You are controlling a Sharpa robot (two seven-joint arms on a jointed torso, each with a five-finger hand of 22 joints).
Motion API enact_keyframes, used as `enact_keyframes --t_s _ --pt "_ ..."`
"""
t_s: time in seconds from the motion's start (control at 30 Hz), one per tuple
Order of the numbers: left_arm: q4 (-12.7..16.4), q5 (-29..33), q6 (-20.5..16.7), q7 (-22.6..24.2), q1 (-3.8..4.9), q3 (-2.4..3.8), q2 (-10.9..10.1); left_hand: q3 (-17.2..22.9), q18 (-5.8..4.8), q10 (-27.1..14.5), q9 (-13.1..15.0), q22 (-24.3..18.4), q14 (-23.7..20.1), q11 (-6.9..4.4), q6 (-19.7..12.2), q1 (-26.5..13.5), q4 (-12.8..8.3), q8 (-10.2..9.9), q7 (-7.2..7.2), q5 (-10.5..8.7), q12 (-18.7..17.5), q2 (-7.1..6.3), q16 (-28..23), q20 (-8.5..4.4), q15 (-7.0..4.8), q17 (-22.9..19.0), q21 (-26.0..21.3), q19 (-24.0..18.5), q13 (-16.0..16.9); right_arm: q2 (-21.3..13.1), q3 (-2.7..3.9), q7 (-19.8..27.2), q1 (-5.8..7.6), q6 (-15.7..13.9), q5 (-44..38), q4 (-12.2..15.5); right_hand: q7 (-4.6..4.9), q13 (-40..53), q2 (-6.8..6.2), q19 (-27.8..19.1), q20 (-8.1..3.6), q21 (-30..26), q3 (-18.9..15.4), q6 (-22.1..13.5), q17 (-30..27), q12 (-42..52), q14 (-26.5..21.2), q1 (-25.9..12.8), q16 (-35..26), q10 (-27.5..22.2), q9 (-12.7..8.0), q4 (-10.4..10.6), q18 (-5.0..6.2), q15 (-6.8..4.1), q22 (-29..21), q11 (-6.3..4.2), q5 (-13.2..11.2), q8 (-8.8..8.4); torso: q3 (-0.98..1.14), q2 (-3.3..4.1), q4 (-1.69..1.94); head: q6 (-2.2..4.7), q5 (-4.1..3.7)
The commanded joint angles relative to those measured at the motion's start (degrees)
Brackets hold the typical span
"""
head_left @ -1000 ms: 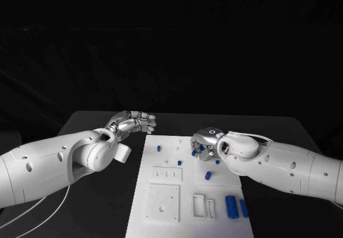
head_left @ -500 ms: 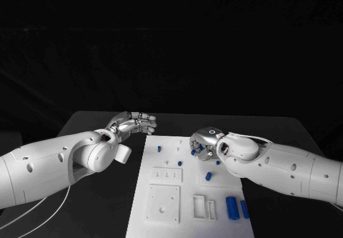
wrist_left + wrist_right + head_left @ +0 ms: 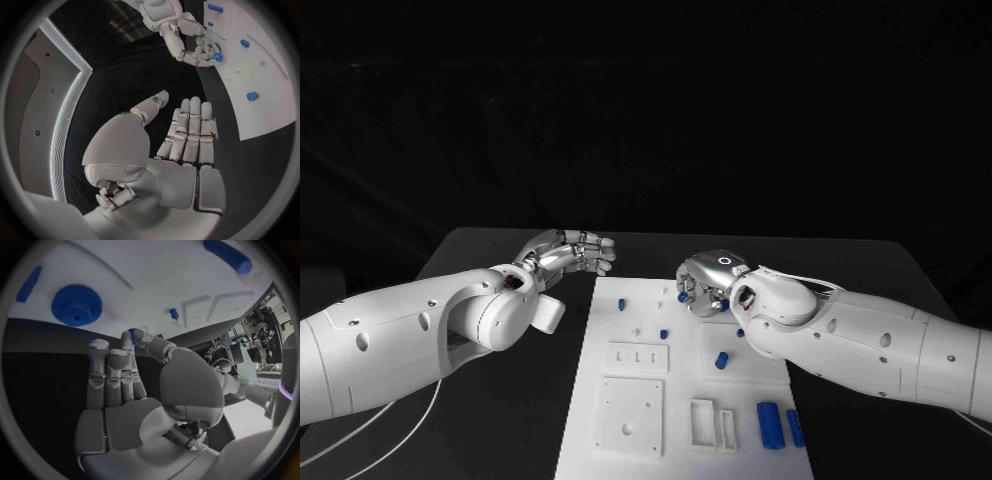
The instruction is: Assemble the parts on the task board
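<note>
Note the white rectangular task board [image 3: 682,385] at the centre of the black table [image 3: 488,250], running from near the far edge toward the robot.

Left hand [image 3: 571,252]: you will find it over the bare table just beyond the board's far left corner, apart from the board. In the left wrist view, its fingers [image 3: 187,131] lie straight and close together with the thumb set apart. It holds nothing.

Right hand [image 3: 705,283]: it is positioned over the far right part of the board. In the left wrist view, its fingertips curl around a small blue part [image 3: 217,56]. The right wrist view shows a blue piece at the tips of the index finger and thumb [image 3: 133,333]; treat it as pinched.

Observe a blue toothed gear [image 3: 76,305] lying flat on the board. Two blue cylinders [image 3: 767,422] lie side by side near the board's near right corner, and a short blue peg [image 3: 721,360] lies at mid-board. Small blue pegs [image 3: 622,300] stand along the far left part.
</note>
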Motion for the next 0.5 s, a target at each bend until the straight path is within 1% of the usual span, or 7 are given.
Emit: enact_keyframes --t_s 0.03,0.1,0.13,0.23,0.3,0.4,0.5 --pt "0.01 0.24 0.72 0.41 0.08 0.05 0.44 0.18 0.34 -0.5 -0.05 1.17 -0.05 0.03 -0.17 -0.42 -0.23 -0.2 0.98 0.01 -0.33 -0.1 0.26 -0.04 -0.28 -0.04 0.24 -0.17 -0.04 1.24 0.2 -2.32 -0.02 -3.4 -2.9 -1.3 -0.05 0.31 0.01 0.22 -0.61 0.39 0.46 0.51 -0.09 0.35 0.09 0.03 0.23 -0.14 0.82 0.02 2.64 -0.44 1.2 -0.32 -0.12 0.2 0.01 0.13 0.13 0.25 0.0" --pt "-0.01 0.24 0.8 0.41 0.08 0.05 0.67 0.18 0.34 -0.5 -0.05 1.17 -0.05 0.04 -0.18 -0.42 -0.23 -0.2 0.99 0.02 -0.34 -0.09 0.26 -0.03 -0.28 -0.05 0.24 -0.17 -0.04 1.75 0.25 -2.44 -0.02 -3.59 -3.33 -1.87 -0.07 0.62 -0.08 0.24 -0.65 0.45 0.65 0.57 -0.14 0.34 0.08 0.05 0.28 -0.17 0.9 0.05 2.64 -0.46 1.19 -0.34 -0.13 0.18 -0.02 0.13 0.26 0.42 -0.01" --pt "0.0 0.24 0.81 0.41 0.08 0.05 0.73 0.18 0.34 -0.5 -0.06 1.17 -0.05 0.04 -0.18 -0.42 -0.23 -0.21 0.99 0.02 -0.34 -0.09 0.26 -0.03 -0.28 -0.05 0.24 -0.17 -0.03 1.96 0.3 -2.34 -0.03 -3.54 -3.32 -2.12 -0.08 0.71 -0.13 0.25 -0.66 0.47 0.7 0.59 -0.16 0.33 0.08 0.05 0.29 -0.18 0.92 0.06 2.64 -0.46 1.19 -0.34 -0.13 0.16 -0.02 0.1 0.21 0.43 0.02" --pt "0.02 0.24 0.81 0.44 0.08 0.05 0.82 0.19 0.34 -0.51 -0.06 1.17 -0.05 0.04 -0.19 -0.43 -0.23 -0.21 0.99 0.02 -0.34 -0.08 0.27 -0.03 -0.28 -0.05 0.25 -0.17 -0.03 3.2 0.45 -2.22 -0.03 -3.48 -3.3 -3.51 -0.1 1.06 -0.29 0.26 -0.69 0.54 0.91 0.66 -0.21 0.31 0.08 0.05 0.36 -0.2 1.02 0.15 2.64 -0.48 1.18 -0.36 -0.15 0.14 -0.12 0.12 0.39 0.62 -0.04" --pt "-0.01 0.24 0.77 0.42 0.08 0.05 0.88 0.2 0.34 -0.51 -0.06 1.17 -0.05 0.04 -0.2 -0.43 -0.24 -0.21 1.0 0.02 -0.35 -0.08 0.27 -0.03 -0.28 -0.05 0.25 -0.17 -0.03 3.83 0.45 -2.11 -0.04 -3.34 -3.3 -4.17 -0.11 1.19 -0.32 0.26 -0.7 0.56 0.98 0.68 -0.23 0.31 0.08 0.05 0.39 -0.2 1.06 0.18 2.64 -0.49 1.18 -0.37 -0.15 0.12 -0.08 0.15 0.33 0.68 0.04" --pt "-0.03 0.24 0.81 0.43 0.08 0.06 1.03 0.21 0.34 -0.5 -0.06 1.17 -0.05 0.04 -0.2 -0.42 -0.25 -0.22 1.0 0.02 -0.35 -0.08 0.28 -0.03 -0.28 -0.06 0.26 -0.18 -0.02 4.88 0.46 -2.01 -0.07 -3.34 -3.3 -5.41 -0.11 1.35 -0.37 0.25 -0.72 0.59 1.05 0.69 -0.26 0.29 0.07 0.04 0.41 -0.23 1.1 0.21 2.64 -0.5 1.17 -0.37 -0.15 0.09 -0.11 0.22 0.31 0.82 0.19" --pt "-0.09 0.24 0.82 0.43 0.08 0.06 1.19 0.21 0.34 -0.5 -0.06 1.17 -0.06 0.05 -0.2 -0.43 -0.25 -0.22 1.01 0.02 -0.36 -0.08 0.28 -0.03 -0.28 -0.06 0.27 -0.18 -0.02 5.55 0.46 -1.96 -0.09 -3.34 -3.3 -6.32 -0.11 1.45 -0.38 0.24 -0.73 0.61 1.1 0.69 -0.28 0.27 0.06 0.05 0.43 -0.25 1.13 0.22 2.64 -0.5 1.17 -0.38 -0.15 0.07 -0.1 0.27 0.41 0.83 0.19"
